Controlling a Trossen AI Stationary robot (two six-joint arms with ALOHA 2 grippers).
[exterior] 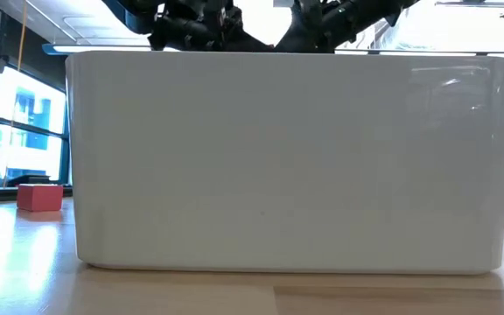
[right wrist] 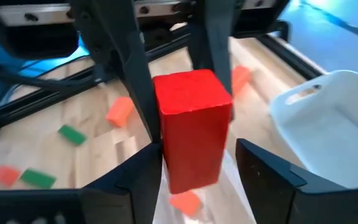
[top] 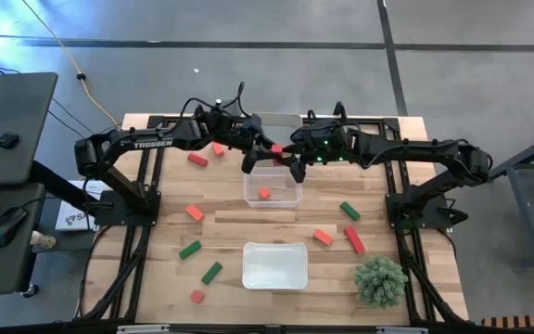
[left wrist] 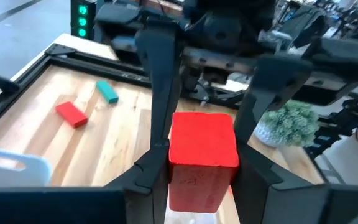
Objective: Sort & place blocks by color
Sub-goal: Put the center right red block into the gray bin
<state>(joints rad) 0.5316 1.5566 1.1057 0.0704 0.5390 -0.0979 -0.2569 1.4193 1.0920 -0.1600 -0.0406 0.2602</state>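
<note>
A red block (top: pixel 276 148) hangs above the far clear tray (top: pixel 290 199), where the two arms meet. My left gripper (left wrist: pixel 204 152) reaches in from the table's left and is shut on it. My right gripper (right wrist: pixel 197 158) comes from the right. Its fingers stand open on either side of the block's lower part, with a clear gap on one side. One orange-red block (top: pixel 264 193) lies on the far tray's floor. Other blocks lie flat on the table: orange-red (top: pixel 194 212), green (top: pixel 190 249), crimson (top: pixel 354 240). My left gripper pinches the red block by two opposite sides (left wrist: pixel 176 155) between its two fingers. The fingers (right wrist: pixel 213 56) come about level from the table's left, slanting a little down, and lie across the block. The block hangs roughly upright, lifted clear above the far tray.
A second, white tray (top: pixel 274 264) stands near the front edge; its wall (exterior: pixel 287 157) fills the low view. A bushy green plant (top: pixel 379 280) sits at the front right. More blocks lie at the far left (top: pixel 197 159) and front left (top: pixel 211 272).
</note>
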